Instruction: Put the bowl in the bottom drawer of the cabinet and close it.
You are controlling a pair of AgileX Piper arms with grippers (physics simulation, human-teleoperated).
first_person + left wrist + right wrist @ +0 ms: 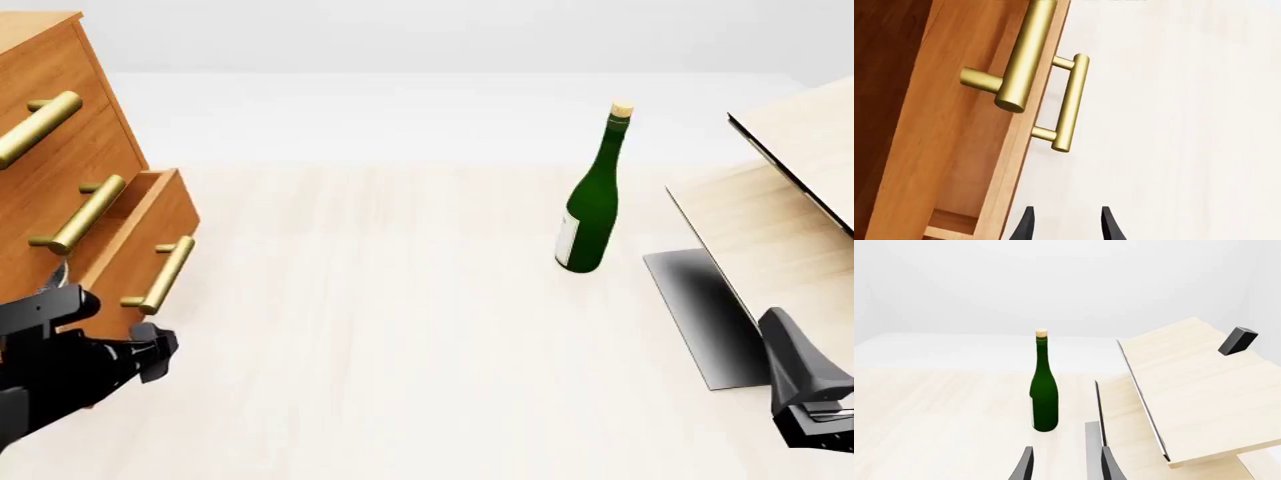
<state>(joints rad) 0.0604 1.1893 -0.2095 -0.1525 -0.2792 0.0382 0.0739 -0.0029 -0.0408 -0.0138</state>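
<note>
The orange-brown cabinet [54, 150] stands at the table's far left. Its bottom drawer [144, 232] is pulled partway out, brass handle [166, 275] facing the table. In the left wrist view the drawer [1011, 165] shows edge-on with its handle [1069, 102] ahead of the fingertips. My left gripper [150, 355] sits just below and in front of that handle, open [1067, 224] and holding nothing. My right gripper [790, 350] is at the near right, open [1066, 465] and holding nothing. The bowl is out of view in every frame.
A tall green bottle [589, 205] [1044, 395] stands upright mid-table, right of centre. A pale light-wood structure [787, 200] [1187, 390] with slanted panels fills the right side, close to my right gripper. The two upper drawers are shut.
</note>
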